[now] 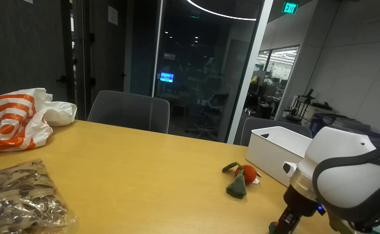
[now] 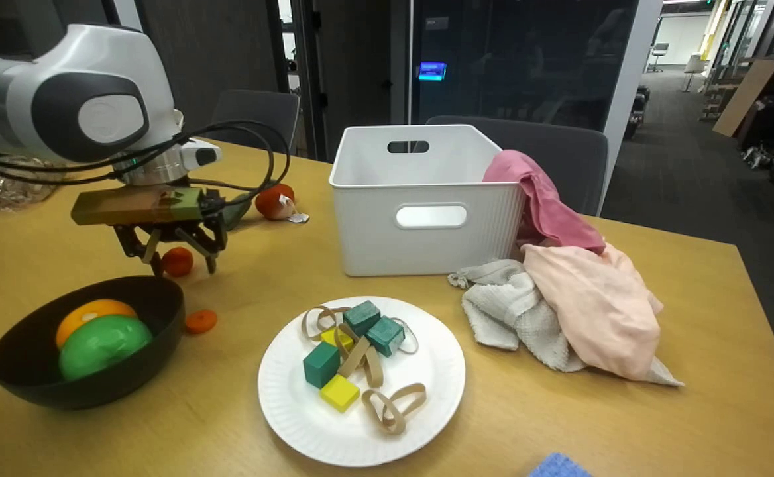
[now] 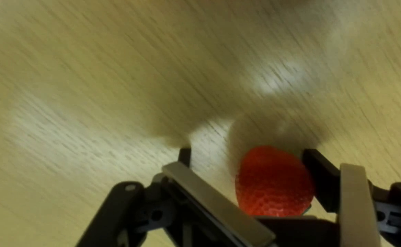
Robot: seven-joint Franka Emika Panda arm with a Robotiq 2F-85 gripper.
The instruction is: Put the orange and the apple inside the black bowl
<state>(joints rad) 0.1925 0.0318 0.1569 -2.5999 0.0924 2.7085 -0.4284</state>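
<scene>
The claw [image 3: 248,154] stands at the bottom edge, its two black fingers [image 3: 185,157] spread, a pale strip [image 3: 217,202] along each. Between them is a red strawberry [image 3: 274,181] with dimpled skin and a sliver of green at its lower right. It touches or sits just beside the finger at the view's right; which, cannot be told. The other finger stands apart. Beneath is the desk [image 3: 83,85], its wood grain slanting down rightward.

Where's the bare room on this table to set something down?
A broad bare stretch of table lies between the bag of tan bands and the green object; a smaller patch lies between the black bowl and the white plate. Crowded: around the hand, small red ball and orange disc, and beside the white bin, where cloths are heaped.
</scene>
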